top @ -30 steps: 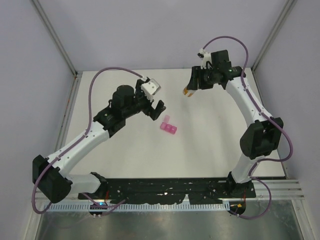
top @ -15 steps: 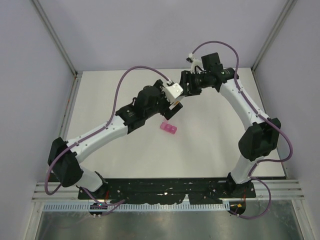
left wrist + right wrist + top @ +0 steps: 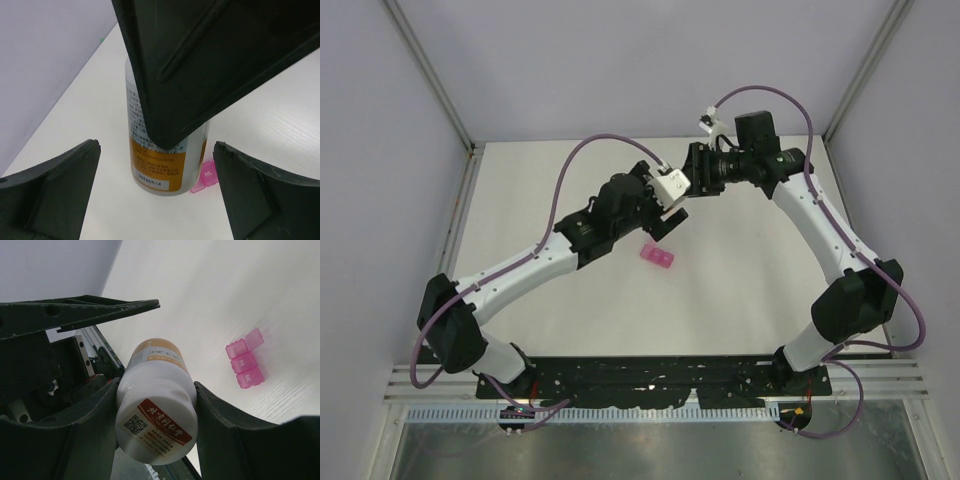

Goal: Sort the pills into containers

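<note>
- Bottle (image 3: 155,415) sits clenched in your right tool (image 3: 157,385); hold it steady.
- Left tool (image 3: 156,147) gapes empty; centre it on the bottle's free end before closing.

**Pink pill box flat on table**

Small translucent bright-pink pill box (image 3: 657,256), a strip of three joined square compartments, lies flat near the middle of the white table (image 3: 750,300). End lid (image 3: 255,338) is flipped open; the other two are closed, with lettering on them.

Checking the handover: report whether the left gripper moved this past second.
Yes. The left gripper swung a little to the right, behind the pink pill box, near the right gripper.
</note>
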### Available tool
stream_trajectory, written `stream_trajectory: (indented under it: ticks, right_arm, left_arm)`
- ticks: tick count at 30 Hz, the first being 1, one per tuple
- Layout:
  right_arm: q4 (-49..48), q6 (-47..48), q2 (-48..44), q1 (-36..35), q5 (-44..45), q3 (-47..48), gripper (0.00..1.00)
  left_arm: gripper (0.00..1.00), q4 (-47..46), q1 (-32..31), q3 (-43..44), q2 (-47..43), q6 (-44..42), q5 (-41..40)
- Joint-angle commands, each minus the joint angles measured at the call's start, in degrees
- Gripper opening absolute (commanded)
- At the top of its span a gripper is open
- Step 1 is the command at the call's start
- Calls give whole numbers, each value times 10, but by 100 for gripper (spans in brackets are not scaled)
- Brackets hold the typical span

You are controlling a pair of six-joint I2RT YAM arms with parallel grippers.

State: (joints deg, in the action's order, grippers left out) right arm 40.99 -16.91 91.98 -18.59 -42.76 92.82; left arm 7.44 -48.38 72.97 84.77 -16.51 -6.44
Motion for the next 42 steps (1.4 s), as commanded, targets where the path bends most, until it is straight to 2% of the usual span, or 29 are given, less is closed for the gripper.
stream_trajectory:
  ticks: [1, 5, 16, 19, 21, 22, 23, 26, 28, 29, 33, 38, 42]
  right_arm:
    - [-60, -34, -39, 0, -43, -18, 5]
    - [-68, -39, -52, 0, -43, -32, 5]
    - [-79, -40, -66, 0, -33, -56, 5]
    - [-86, -45, -70, 0, -37, -63, 6]
    - [-88, -47, -73, 0, -40, -66, 6]
    - [-90, -47, -74, 0, -40, -67, 8]
    - [-89, -45, -75, -1, -40, -68, 10]
    - [-89, -37, -84, 0, -36, -73, 31]
    - [-87, -27, -93, 0, -32, -74, 45]
    - [-85, -24, -96, 0, -29, -73, 57]
    - [-78, -4, -115, 0, -12, -71, 71]
    - [-73, 15, -141, 0, 0, -79, 81]
    - [-61, 45, -169, 0, 15, -82, 85]
  left_arm:
    - [100, -23, -7, 23, 12, -12, 6]
    - [93, -23, -9, 26, 19, -13, 13]
    - [54, -9, -12, 31, 15, -4, 39]
    - [35, -1, -12, 34, 18, -2, 49]
    - [16, 3, -12, 36, 17, -1, 56]
    - [3, 6, -12, 37, 18, 2, 56]
    - [0, 8, -12, 37, 17, 3, 57]
    - [0, 8, -11, 27, 6, 11, 62]
    - [0, 2, -9, 13, -7, 12, 97]
    - [0, 2, -8, 7, -14, 11, 105]
    - [0, 6, 3, -14, -42, 15, 170]
    - [0, 0, 21, -45, -77, 25, 233]
    - [0, -1, 54, -54, -96, 53, 301]
